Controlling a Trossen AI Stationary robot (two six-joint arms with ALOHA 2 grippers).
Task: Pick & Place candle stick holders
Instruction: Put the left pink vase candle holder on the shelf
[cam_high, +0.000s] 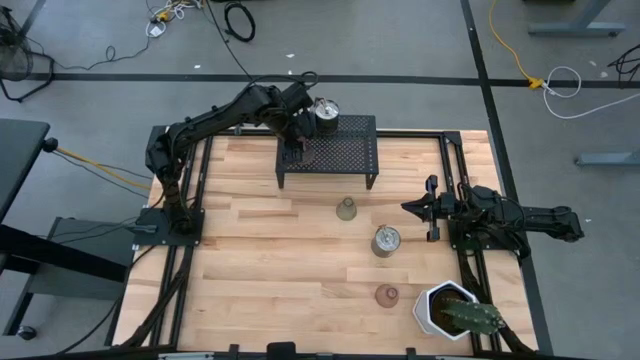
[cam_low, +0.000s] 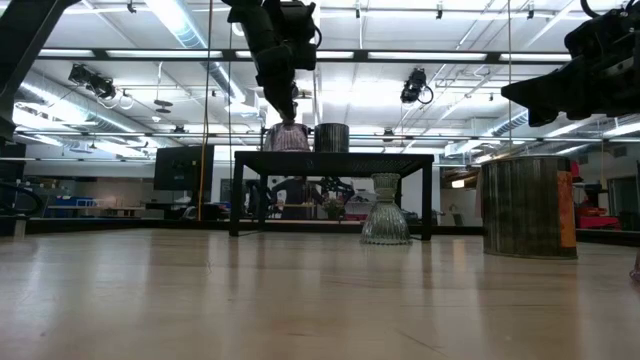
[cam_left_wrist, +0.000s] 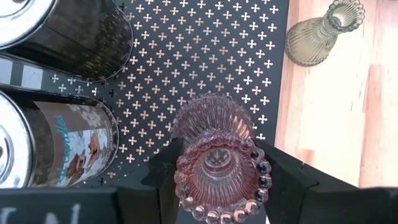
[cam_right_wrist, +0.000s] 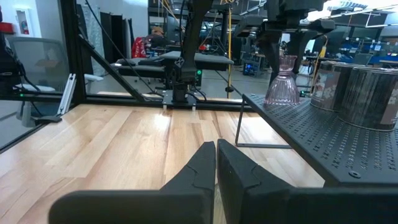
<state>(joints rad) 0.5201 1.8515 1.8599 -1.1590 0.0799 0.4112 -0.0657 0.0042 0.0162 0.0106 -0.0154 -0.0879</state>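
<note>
A pink ribbed glass holder (cam_left_wrist: 217, 168) stands on the black mesh rack (cam_high: 350, 155), near its left end, with my left gripper (cam_left_wrist: 217, 173) shut on it from above. Two silvery can-like holders (cam_left_wrist: 68, 37) (cam_left_wrist: 50, 146) stand on the rack's far side. On the table rest an olive glass holder (cam_high: 346, 209), a silvery can (cam_high: 386, 240) and a second pink glass holder (cam_high: 387, 295), each on its base. My right gripper (cam_right_wrist: 216, 155) waits shut at the table's right edge, level and clear of everything. My left gripper pinches the pink holder's beaded top rim (cam_left_wrist: 181, 177) between its two fingers (cam_left_wrist: 283, 174), one on each side. The fingers come steeply from above, pointing down. The holder stands upright, and its flared foot (cam_right_wrist: 283, 98) looks to be on the rack's top.
A white hexagonal pot with a cactus (cam_high: 455, 310) stands at the near right corner. The rack's mesh top (cam_left_wrist: 205, 56) is bare toward its right end. Open wood (cam_high: 260, 260) lies on the table's left half.
</note>
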